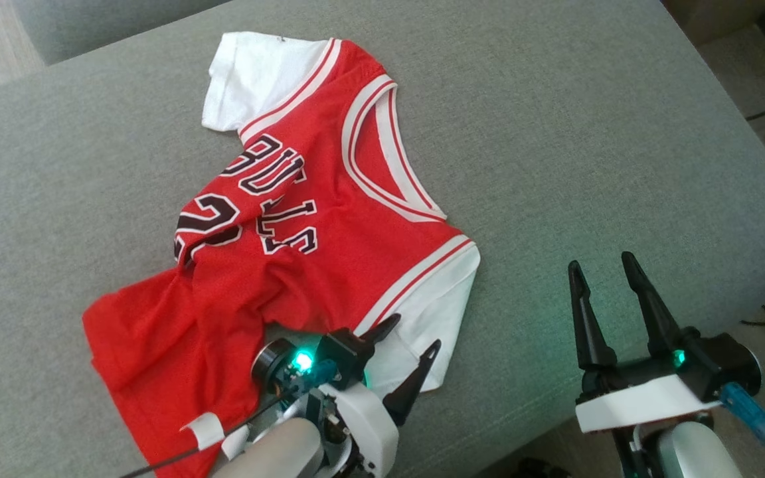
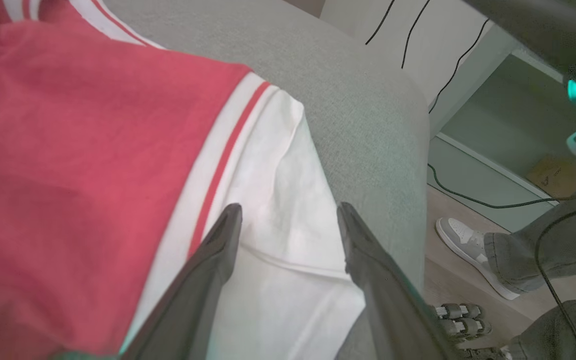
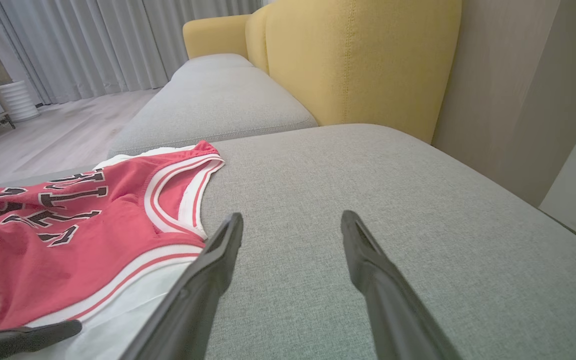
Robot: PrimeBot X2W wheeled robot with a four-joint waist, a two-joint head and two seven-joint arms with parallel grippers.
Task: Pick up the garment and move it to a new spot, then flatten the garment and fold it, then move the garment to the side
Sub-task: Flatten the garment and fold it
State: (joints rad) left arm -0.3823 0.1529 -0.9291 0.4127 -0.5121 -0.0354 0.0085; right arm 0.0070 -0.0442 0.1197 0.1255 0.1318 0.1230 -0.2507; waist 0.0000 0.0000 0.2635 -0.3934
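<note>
Left gripper [image 1: 416,330] spread over white sleeve [image 1: 439,309] — right gripper [image 1: 601,259] spread too; jersey [image 1: 303,226] runs diagonally, collar [image 1: 382,162] upper right.

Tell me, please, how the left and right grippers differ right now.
The left gripper hangs over the jersey's white sleeve; the right gripper hangs over bare grey sofa cushion. In the head view the left gripper's fingers slant up-right, the right gripper's nearly straight up. Both stand open, holding nothing.

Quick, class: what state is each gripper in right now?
Left gripper: open, holding nothing, over the jersey's white sleeve.
Right gripper: open, empty, over the grey sofa cushion.
</note>
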